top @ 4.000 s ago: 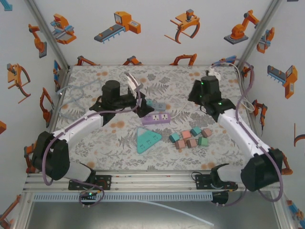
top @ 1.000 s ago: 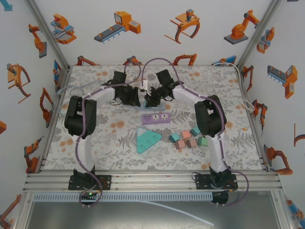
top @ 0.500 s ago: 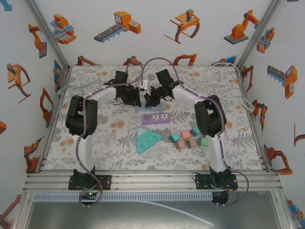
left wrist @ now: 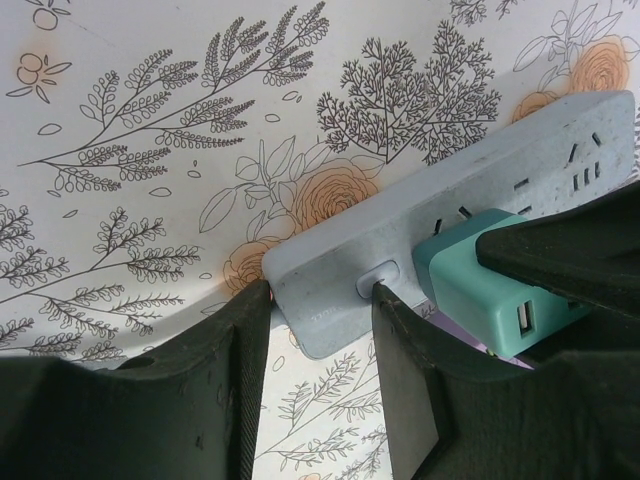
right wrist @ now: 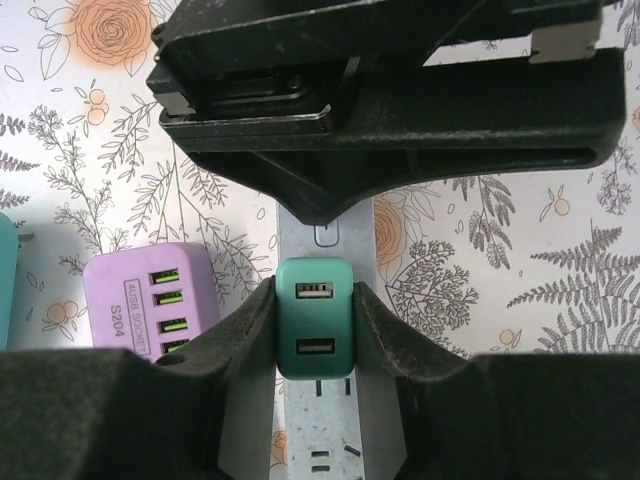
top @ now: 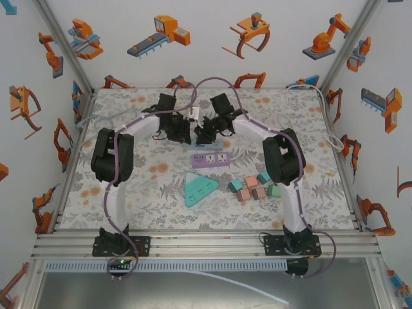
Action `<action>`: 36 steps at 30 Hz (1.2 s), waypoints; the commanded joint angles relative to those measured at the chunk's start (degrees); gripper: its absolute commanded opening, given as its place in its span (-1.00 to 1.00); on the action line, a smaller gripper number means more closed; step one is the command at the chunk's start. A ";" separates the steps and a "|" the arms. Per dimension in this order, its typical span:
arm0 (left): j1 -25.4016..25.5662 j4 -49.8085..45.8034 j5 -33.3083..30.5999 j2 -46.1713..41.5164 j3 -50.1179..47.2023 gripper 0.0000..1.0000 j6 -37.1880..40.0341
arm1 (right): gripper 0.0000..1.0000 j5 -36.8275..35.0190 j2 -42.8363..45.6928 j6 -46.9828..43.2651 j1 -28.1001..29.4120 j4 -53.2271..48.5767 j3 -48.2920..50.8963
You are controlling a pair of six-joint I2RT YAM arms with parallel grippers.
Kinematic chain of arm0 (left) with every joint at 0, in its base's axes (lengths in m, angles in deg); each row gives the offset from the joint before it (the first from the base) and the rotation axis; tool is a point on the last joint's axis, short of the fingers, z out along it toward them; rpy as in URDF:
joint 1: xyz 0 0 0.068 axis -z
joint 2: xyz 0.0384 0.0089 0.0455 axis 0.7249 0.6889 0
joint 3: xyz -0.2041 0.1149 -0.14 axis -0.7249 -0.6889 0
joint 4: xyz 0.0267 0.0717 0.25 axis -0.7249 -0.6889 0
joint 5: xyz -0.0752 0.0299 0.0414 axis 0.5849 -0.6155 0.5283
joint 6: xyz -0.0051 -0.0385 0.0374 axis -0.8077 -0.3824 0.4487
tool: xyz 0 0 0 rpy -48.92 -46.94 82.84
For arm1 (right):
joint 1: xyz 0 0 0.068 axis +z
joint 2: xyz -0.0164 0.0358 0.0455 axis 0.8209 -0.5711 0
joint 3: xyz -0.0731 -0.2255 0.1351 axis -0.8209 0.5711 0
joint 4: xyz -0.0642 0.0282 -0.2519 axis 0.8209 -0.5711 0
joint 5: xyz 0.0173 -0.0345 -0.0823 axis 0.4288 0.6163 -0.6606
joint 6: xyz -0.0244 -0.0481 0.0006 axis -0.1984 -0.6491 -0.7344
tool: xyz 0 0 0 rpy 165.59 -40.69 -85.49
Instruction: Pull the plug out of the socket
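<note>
From the top, both arms reach to the back middle of the flowery table (top: 129,193). The left claw (top: 183,132) and the right claw (top: 205,134) meet there, almost touching. What they hold is too small to tell from up here. Closer to the arms lie a purple power strip (top: 211,158), a teal triangle power strip (top: 198,188) and some pink and teal blocks (top: 257,185), the purple strip close beside the claws.

In the left wrist view, the left claw (left wrist: 320,295) is narrow and pinches the end of the grey power strip (left wrist: 480,160), right by its button. The teal USB plug (left wrist: 480,290) sits in the strip, just beside that claw. It looks a bit tipped, and a metal pin seems to show under it, so it may be partly out.

In the right wrist view, the right claw (right wrist: 314,300) is squeezed tight on both sides of the teal plug. The purple strip is off to the left.

What could go wrong? The left claw holds only the very end of the strip. If the plug is stuck hard, the strip could slip free and go up with the plug. If the right claw pulls sideways, the pins could jam or bend. The smooth plug could also slide out of the fingers.
</note>
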State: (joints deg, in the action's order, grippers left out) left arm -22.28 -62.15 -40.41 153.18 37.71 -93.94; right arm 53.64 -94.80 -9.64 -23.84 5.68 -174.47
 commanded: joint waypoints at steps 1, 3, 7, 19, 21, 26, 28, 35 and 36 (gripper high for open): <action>2.40 -11.73 -9.86 7.66 -3.36 -0.12 4.43 | -0.78 3.48 5.67 -2.07 2.43 7.12 -3.89; 2.83 -12.46 -10.79 8.20 -2.31 -0.13 4.63 | -0.78 5.20 6.37 -0.41 2.51 8.79 -3.37; 3.07 -13.20 -11.34 8.69 -1.47 -0.13 4.92 | -0.78 5.55 7.80 2.24 2.41 13.89 -1.07; 3.86 -13.65 -13.21 9.09 -0.91 -0.14 4.85 | -0.79 8.01 10.43 7.63 1.18 19.27 2.01; 3.94 -13.89 -13.38 9.16 -0.81 -0.14 4.87 | -0.79 7.53 10.62 6.54 1.28 18.06 2.26; 4.24 -14.23 -13.90 9.57 -0.08 -0.14 5.10 | -0.80 7.85 11.87 6.71 1.04 18.76 3.32; 4.46 -14.66 -14.26 9.86 0.45 -0.14 5.15 | -0.80 8.80 12.15 10.93 0.16 22.74 4.15; 4.81 -16.65 -14.49 11.10 2.68 -0.14 5.67 | -0.83 3.13 13.12 -1.20 1.44 10.70 2.64; 4.78 -17.20 -14.51 11.43 3.17 -0.14 5.78 | -0.84 3.70 13.54 -0.67 1.28 11.19 3.28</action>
State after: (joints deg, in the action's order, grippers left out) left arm -19.17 -70.32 -48.27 155.60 44.66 -92.21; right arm 53.75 -90.19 -6.03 -23.62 14.09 -167.02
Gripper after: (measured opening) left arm 0.430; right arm 0.327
